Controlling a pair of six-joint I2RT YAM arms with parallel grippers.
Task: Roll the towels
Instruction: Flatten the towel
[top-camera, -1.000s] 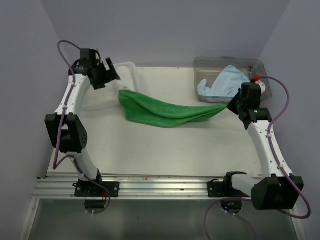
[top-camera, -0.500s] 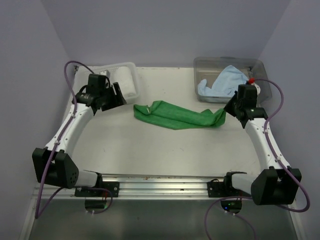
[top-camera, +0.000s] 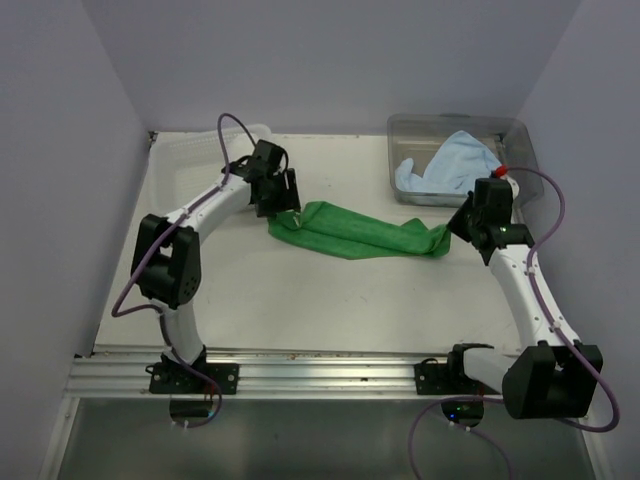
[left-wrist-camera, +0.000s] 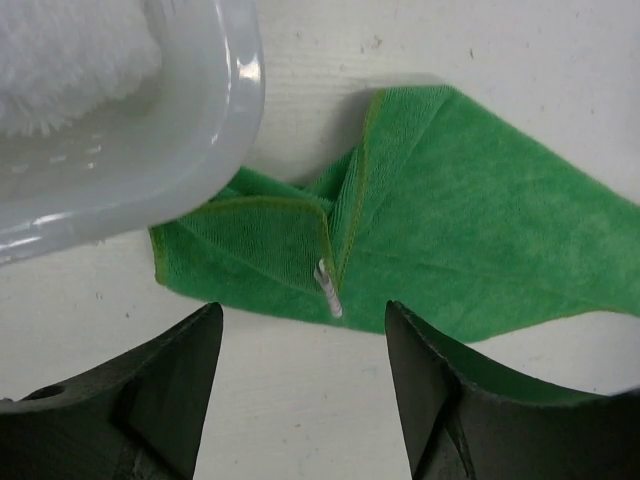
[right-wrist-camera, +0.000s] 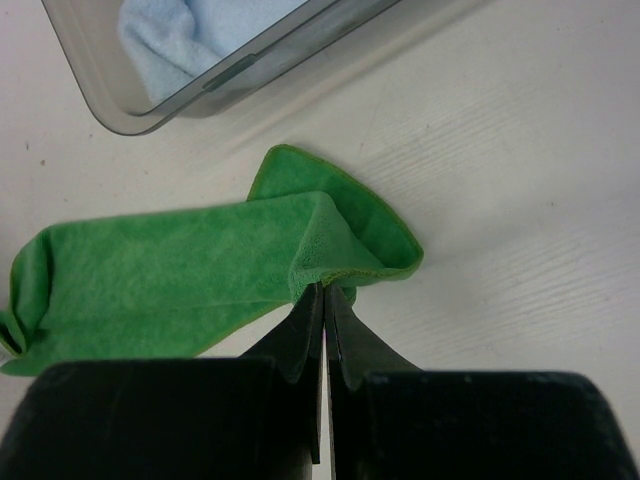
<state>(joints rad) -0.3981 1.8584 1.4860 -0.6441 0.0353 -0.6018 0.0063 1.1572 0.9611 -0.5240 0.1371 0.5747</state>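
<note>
The green towel (top-camera: 352, 231) lies bunched in a long strip across the table's middle. My left gripper (top-camera: 283, 207) hovers open over the towel's left end; in the left wrist view the folded corner with its white tag (left-wrist-camera: 327, 288) sits just ahead of the left gripper (left-wrist-camera: 303, 325), nothing between the fingers. My right gripper (top-camera: 455, 226) is shut on the towel's right end, pinching a raised fold (right-wrist-camera: 330, 250) at the right gripper's tips (right-wrist-camera: 323, 292). A light blue towel (top-camera: 445, 165) lies in the clear tub (top-camera: 400, 128). A white towel (left-wrist-camera: 70, 45) rests in the white basket (left-wrist-camera: 215, 140).
The white basket (top-camera: 190, 165) stands at the back left, right beside the towel's left end. The clear tub (right-wrist-camera: 120, 115) stands at the back right, close behind my right gripper. Purple walls enclose the table on three sides.
My left arm swung right from the basket to the green towel's left end. The towel, earlier stretched and spread wider, now lies in a narrower strip. The right gripper kept its grip.
</note>
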